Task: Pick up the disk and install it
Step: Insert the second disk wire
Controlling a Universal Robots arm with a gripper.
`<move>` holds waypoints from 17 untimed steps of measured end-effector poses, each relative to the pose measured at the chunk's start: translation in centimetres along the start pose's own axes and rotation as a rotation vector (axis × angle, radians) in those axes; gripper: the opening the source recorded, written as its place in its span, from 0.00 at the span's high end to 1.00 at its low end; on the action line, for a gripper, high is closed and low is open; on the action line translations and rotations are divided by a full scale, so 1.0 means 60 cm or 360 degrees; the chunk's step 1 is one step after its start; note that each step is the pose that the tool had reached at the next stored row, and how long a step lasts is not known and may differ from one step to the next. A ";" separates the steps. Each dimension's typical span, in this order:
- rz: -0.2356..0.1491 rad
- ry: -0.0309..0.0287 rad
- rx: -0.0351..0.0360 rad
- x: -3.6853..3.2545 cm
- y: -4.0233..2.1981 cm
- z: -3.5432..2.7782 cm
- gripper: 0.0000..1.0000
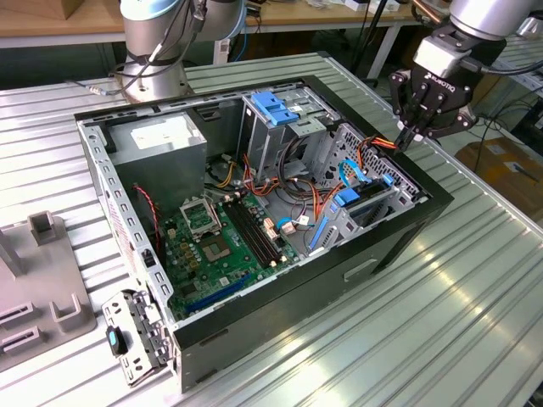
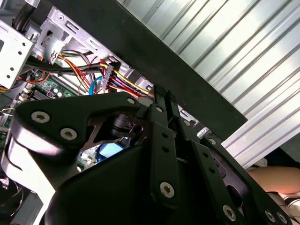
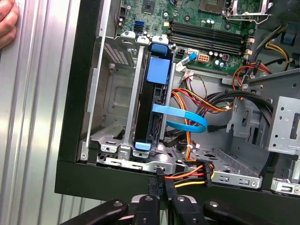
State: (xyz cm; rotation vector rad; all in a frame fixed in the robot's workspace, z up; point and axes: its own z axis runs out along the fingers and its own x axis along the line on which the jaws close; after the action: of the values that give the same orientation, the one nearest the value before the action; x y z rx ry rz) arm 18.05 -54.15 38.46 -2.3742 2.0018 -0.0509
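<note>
Black gripper (image 1: 410, 136) poised at the far rim of the open computer case (image 1: 399, 242), fingers (image 3: 157, 190) pressed together around the orange-and-yellow power connector (image 3: 202, 169); blue-framed disk (image 3: 154, 101) already seated upright in the case's drive cage (image 3: 133, 93), blue ribbon cable (image 3: 185, 123) looped alongside

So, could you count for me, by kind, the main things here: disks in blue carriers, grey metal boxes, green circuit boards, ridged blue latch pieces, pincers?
disk, in its blue carrier: 1
grey metal box: 1
green circuit board: 1
ridged blue latch piece: 1
pincer: 1
Total: 5
</note>
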 end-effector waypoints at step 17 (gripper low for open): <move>0.0000 0.00002 0.0001 -0.001 0.009 0.000 0.83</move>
State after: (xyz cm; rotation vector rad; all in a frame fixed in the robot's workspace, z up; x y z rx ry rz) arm 17.52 -54.16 38.45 -2.3740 2.0018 -0.0514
